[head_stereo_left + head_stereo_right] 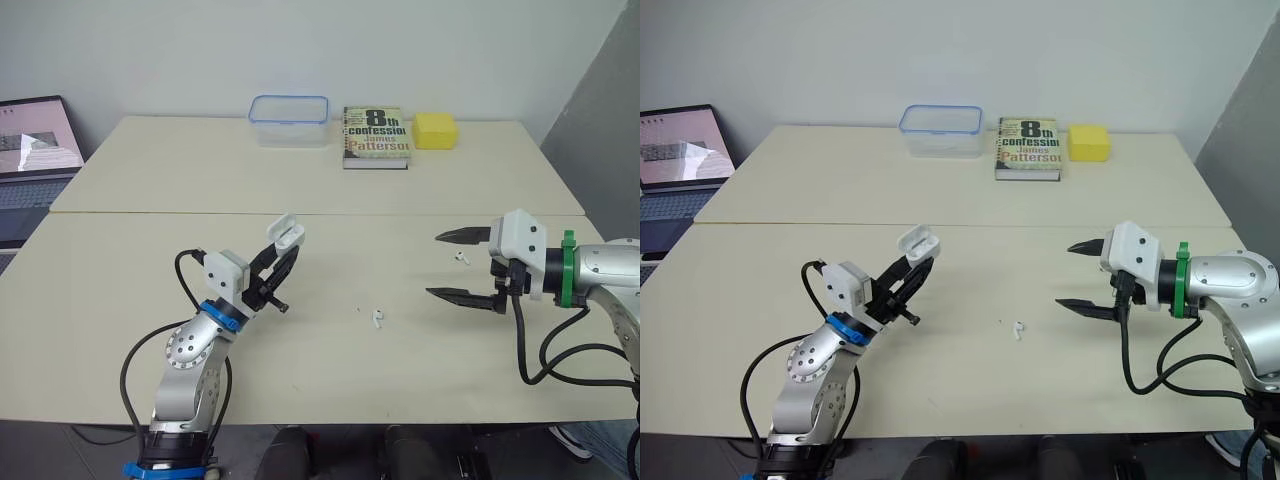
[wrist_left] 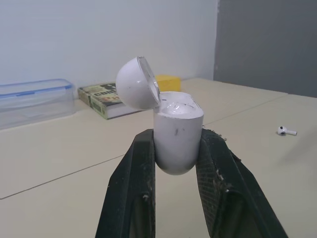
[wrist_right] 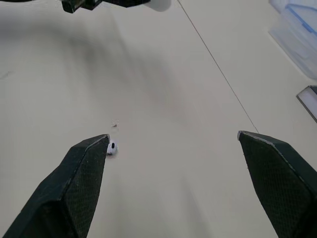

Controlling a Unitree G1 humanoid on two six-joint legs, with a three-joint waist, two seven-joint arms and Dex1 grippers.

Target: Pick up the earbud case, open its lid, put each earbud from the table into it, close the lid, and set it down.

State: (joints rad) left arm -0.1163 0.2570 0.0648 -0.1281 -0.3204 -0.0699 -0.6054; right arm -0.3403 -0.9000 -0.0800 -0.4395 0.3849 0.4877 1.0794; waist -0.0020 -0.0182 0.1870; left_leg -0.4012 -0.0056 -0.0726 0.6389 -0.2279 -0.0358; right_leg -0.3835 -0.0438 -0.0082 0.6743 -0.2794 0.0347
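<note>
one wide bench (image 1: 300,190), split by a seam, carries everything we need. at its far edge sit a clear lidded box (image 1: 289,120), a paperback (image 1: 376,137) and a yellow sponge (image 1: 436,130), all well apart from the work. a laptop (image 1: 35,150) stands off to the left.

the left pincer (image 1: 280,256) is raised above the bench and clamped on the lower body of the earbud case (image 2: 178,134), holding it upright with the lid (image 2: 137,83) swung back on its hinge. the right pincer (image 1: 433,265) hovers over the right part of the bench, its fingers (image 1: 462,236) spread wide with nothing held between them. one earbud (image 1: 378,318) lies near the middle of the bench, between the two pincers. the other earbud (image 1: 460,257) lies on the bench close by the right pincer.

we judge the first two steps done: the case is lifted and its lid is open. from the left wrist the inside of the case looks empty, so both earbuds have yet to go in. after that we must close the lid and set the case down. roughly a third along, we reckon.
</note>
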